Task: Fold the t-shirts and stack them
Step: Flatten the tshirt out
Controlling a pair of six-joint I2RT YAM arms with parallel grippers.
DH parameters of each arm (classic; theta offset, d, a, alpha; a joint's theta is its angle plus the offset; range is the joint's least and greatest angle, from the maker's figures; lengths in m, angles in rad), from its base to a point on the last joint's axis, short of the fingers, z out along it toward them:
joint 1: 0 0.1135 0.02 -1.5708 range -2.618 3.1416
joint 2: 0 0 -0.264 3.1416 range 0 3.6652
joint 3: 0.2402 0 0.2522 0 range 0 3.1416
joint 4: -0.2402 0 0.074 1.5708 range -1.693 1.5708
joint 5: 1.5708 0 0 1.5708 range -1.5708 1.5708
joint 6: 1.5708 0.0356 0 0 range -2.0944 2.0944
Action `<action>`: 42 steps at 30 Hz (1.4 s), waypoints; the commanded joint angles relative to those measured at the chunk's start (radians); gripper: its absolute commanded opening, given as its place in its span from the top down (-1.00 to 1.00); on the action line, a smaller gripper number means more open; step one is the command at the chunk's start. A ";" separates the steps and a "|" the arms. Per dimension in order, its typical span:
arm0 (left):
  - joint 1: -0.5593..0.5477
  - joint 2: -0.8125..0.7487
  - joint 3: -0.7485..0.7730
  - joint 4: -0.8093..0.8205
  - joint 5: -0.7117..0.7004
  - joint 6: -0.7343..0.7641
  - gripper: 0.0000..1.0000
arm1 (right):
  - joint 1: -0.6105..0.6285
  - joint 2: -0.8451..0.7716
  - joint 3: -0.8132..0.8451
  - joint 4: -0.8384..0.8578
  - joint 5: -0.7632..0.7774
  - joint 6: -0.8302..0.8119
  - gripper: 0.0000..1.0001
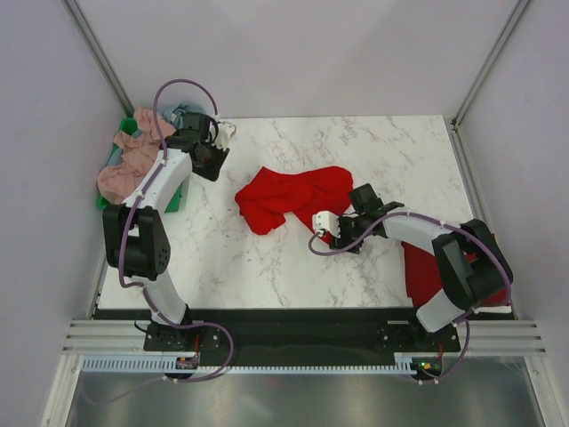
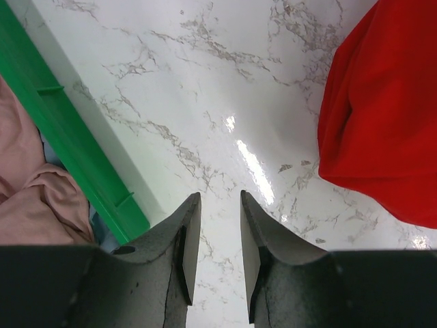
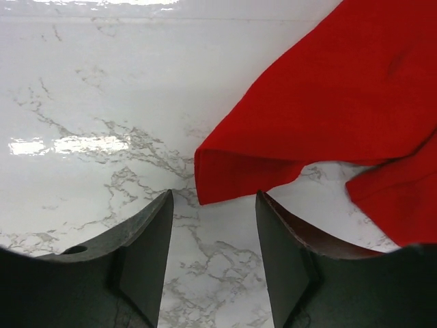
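The red t-shirt (image 1: 293, 197) is seen crumpled at the table's centre, not yet spread. The right gripper (image 3: 215, 205) is held apart and empty, with a hem corner just ahead at twelve o'clock, seemingly for a pinch. The left gripper (image 2: 218, 205), narrowly parted and empty, is poised beside the green bin (image 2: 75, 157) at ten o'clock.

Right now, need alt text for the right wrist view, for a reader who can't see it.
The open right gripper hovers over a white marble table, with a corner of a red t-shirt lying just beyond its dark tips. The shirt spreads away to the upper right, and nothing is held.
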 commanded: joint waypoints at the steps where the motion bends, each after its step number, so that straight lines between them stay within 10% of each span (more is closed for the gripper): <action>1: -0.001 -0.054 -0.012 0.020 -0.016 -0.017 0.26 | 0.003 0.041 0.037 0.015 -0.015 0.005 -0.15; 9: -0.001 -0.042 -0.009 0.024 -0.012 -0.018 0.26 | 0.008 0.054 0.058 -0.058 -0.029 -0.028 0.13; 13: -0.001 -0.033 0.005 0.023 -0.001 -0.017 0.26 | 0.006 0.031 0.086 -0.118 -0.020 -0.002 1.00; 28: -0.097 0.220 0.280 -0.054 0.188 0.088 0.07 | -0.069 -0.101 0.462 -0.094 0.144 0.256 1.00; 35: -0.155 0.461 0.663 -0.249 0.358 0.048 0.00 | -0.091 -0.005 0.560 -0.044 0.246 0.399 1.00; 42: -0.169 0.420 0.648 -0.299 0.409 0.019 -0.04 | -0.095 0.029 0.595 -0.043 0.237 0.405 1.00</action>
